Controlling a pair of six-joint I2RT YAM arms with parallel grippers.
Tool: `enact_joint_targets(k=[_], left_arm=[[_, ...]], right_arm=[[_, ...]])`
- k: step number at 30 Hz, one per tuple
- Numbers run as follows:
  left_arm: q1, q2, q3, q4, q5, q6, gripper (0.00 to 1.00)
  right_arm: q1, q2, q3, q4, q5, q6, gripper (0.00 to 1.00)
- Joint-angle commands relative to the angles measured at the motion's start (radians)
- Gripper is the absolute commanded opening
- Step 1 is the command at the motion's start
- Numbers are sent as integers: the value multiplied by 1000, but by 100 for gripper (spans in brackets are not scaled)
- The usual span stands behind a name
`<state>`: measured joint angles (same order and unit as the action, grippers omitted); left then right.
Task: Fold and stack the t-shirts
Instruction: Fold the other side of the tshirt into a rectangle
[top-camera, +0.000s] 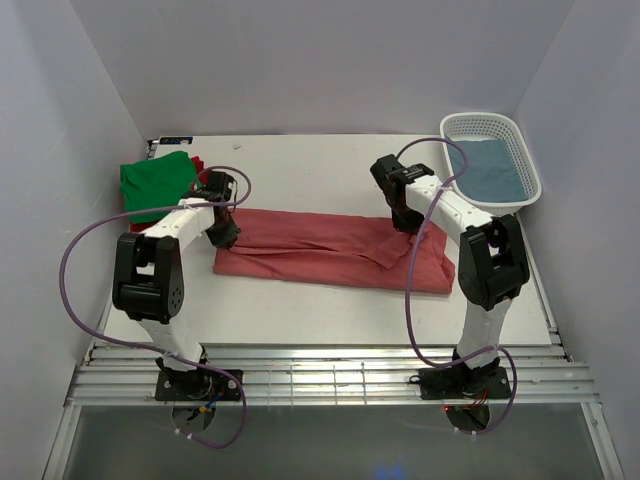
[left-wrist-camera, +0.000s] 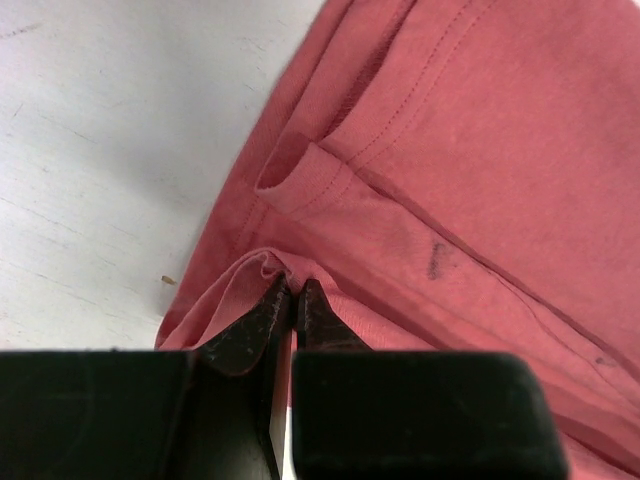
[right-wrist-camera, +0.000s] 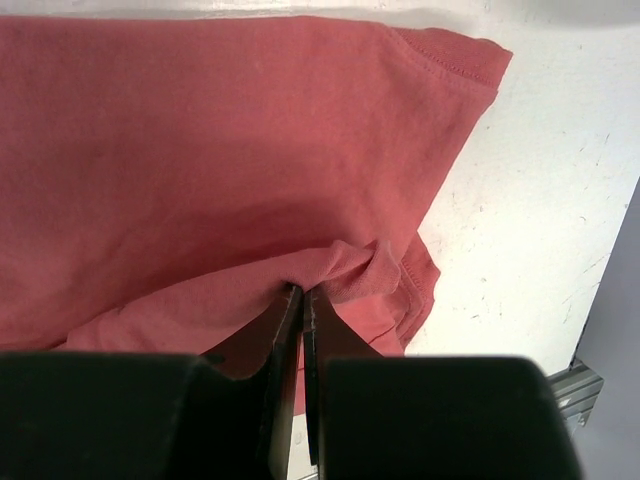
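Table (top-camera: 320, 310): spread shirt (top-camera: 330, 248) lies across the middle, running left to right. Left gripper (top-camera: 228, 238) is at its left end. Right gripper (top-camera: 405, 225) is at its far edge, right of centre. Far left: top shirt (top-camera: 155, 185) lies on lower shirt (top-camera: 199, 163), which shows along the right side and near edge; both lie behind the left gripper. Far right: basket (top-camera: 533, 178) with basket shirt (top-camera: 492, 172) in it, behind and right of the right gripper.

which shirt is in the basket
The grey-blue shirt, inside the white basket at far right; the pink shirt lies spread in the middle and the green shirt sits far left.
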<state>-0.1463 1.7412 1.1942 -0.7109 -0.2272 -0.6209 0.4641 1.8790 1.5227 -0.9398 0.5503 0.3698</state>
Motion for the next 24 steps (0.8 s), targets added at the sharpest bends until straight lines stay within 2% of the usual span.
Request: enact_joint_targets(k=[1,9,11,12,13,15,16,19,22,24], left_arm=[[10,9,33,24,-9,20,4],[8,37,67,47,-44,67,6],[8,34,90,47,-55,84,11],[8,29,99,45,-64,89,19],[8,24,111,44,-70,96,21],[8,4,156,41,-96,102,24],[8,-3,175,37,-112,108,29],[8,-12,283,-8,-188,122,38],[8,-17,357,-58,-190,118,40],[1,-49,343,-56,-163,93,40]], right_arm=[[-13,22,53,-1,26,-20,8],[-36,89,105,4,31,-35,8],[-42,106,125,4,39,-40,8],[-44,112,132,3,43,-46,9],[-47,123,151,3,48,-49,16],[-56,129,169,4,71,-61,23],[-61,132,181,3,83,-66,31],[-79,118,240,-19,132,-78,41],[-81,45,243,-16,125,-86,42],[-79,-1,170,28,1,-97,41]])
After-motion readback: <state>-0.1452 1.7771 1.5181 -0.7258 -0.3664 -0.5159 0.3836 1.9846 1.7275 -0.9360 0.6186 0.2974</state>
